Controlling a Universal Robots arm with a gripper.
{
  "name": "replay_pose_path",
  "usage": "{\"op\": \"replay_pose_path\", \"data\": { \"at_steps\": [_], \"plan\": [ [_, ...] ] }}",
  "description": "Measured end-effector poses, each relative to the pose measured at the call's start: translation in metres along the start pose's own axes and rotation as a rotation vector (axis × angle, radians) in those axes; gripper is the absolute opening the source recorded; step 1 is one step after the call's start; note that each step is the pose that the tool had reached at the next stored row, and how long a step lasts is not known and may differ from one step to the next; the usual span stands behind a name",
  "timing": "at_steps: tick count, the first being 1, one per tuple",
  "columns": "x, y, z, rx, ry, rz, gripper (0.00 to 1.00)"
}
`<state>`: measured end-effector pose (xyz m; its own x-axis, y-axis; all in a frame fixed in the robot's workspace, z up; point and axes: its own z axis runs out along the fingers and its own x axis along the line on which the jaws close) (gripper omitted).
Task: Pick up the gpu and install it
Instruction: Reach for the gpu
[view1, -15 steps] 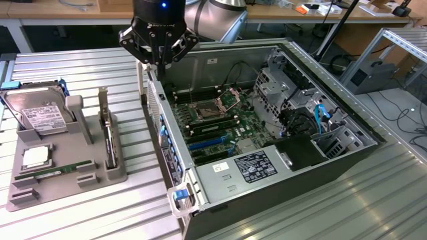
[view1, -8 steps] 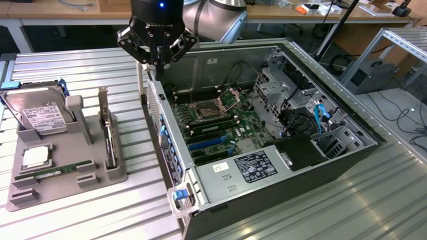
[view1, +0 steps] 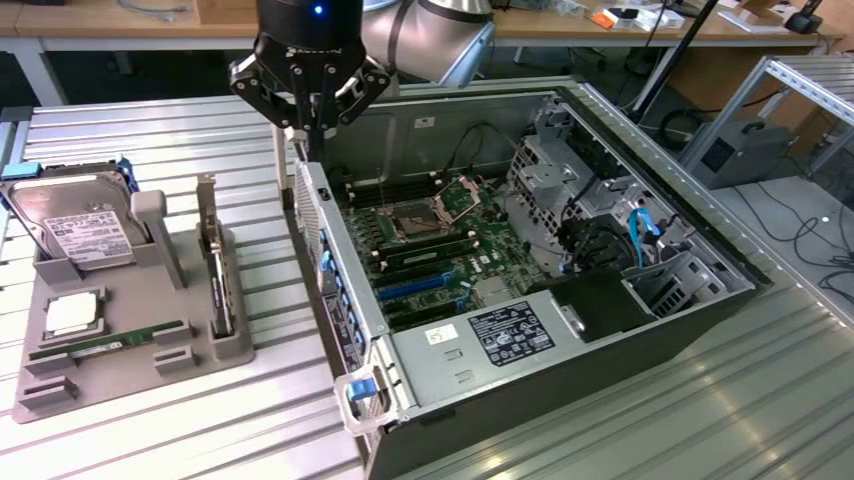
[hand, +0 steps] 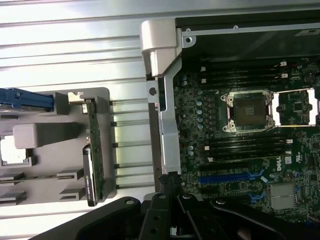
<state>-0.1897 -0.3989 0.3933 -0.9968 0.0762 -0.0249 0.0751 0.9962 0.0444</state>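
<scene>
One arm, one black gripper (view1: 304, 135) (hand: 172, 187): jaws pinched fully together w/ nothing btwn them, hanging above the perforated silver rear wall (view1: 318, 240) (hand: 167, 125) of the open black PC case (view1: 707, 300).

The gpu (view1: 214, 270) (hand: 95, 150), i.e. the thin flat green circuit card w/ dark cooler and silver end bracket, is not in hand. It stands on its long edge in a slot of the grey plastic parts tray (view1: 134, 385), on the ribbed metal table (view1: 160, 130) just beside the case.

Key relation: card lies to the exterior view's left of the jaws, lower and nearer the camera. It's outside the case, w/ the rear wall btwn it and the green motherboard (view1: 427, 240). Its long axis runs approx parallel to that wall; bracket end appears to be the far end, sticking up.

Same tray, further to the exterior view's left:
- silver boxy hard drive w/ white label (view1: 80, 235)
- square silver processor (view1: 70, 315)
- narrow green memory stick (view1: 107, 347)

Long blue expansion slot (view1: 407, 288) on the board is empty, so install not done.
</scene>
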Motion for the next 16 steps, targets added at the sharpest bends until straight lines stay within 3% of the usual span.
{"op": "replay_pose_path", "data": {
  "at_steps": [16],
  "plan": [
    [0.0092,-0.0007,-0.0003,0.0,0.0,0.0,0.11]
  ]
}}
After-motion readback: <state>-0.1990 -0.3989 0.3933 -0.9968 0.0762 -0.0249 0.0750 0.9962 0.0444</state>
